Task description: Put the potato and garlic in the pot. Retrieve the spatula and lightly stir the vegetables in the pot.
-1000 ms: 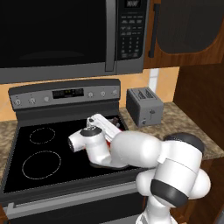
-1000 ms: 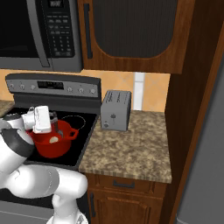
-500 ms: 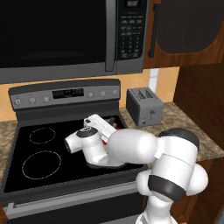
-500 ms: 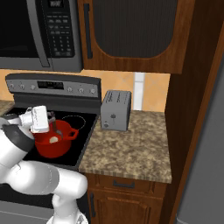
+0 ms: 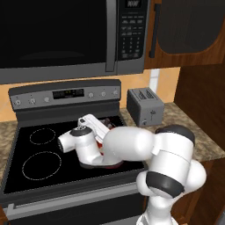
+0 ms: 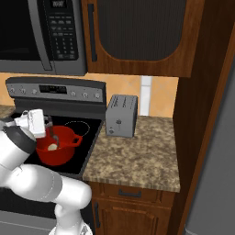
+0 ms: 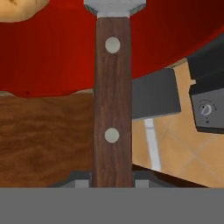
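The red pot [image 6: 64, 151] stands on the stove's right front burner; in the left base view my arm covers most of the pot [image 5: 113, 164]. My gripper [image 6: 36, 123] hangs over its left rim, shut on the spatula [image 6: 54, 136], which slants down into the pot. In the hand view the gripper [image 7: 112, 181] clamps the spatula's brown riveted handle [image 7: 112, 87], and the grey head [image 7: 113, 5] reaches into the pot's red inside [image 7: 52, 52]. The tan-yellow potato [image 7: 19, 9] lies beside the head. A pale lump [image 6: 53, 147] rests inside the pot; I cannot tell whether it is the garlic.
A grey toaster [image 6: 121, 114] stands on the granite counter [image 6: 137, 156] right of the stove. The black cooktop [image 5: 39, 154] has bare burner rings on its left. A microwave [image 5: 66, 35] hangs above, and wooden cabinets [image 6: 137, 36] are at the upper right.
My hand with the spatula has shifted a little to the left over the pot. The pot has stayed where it was.
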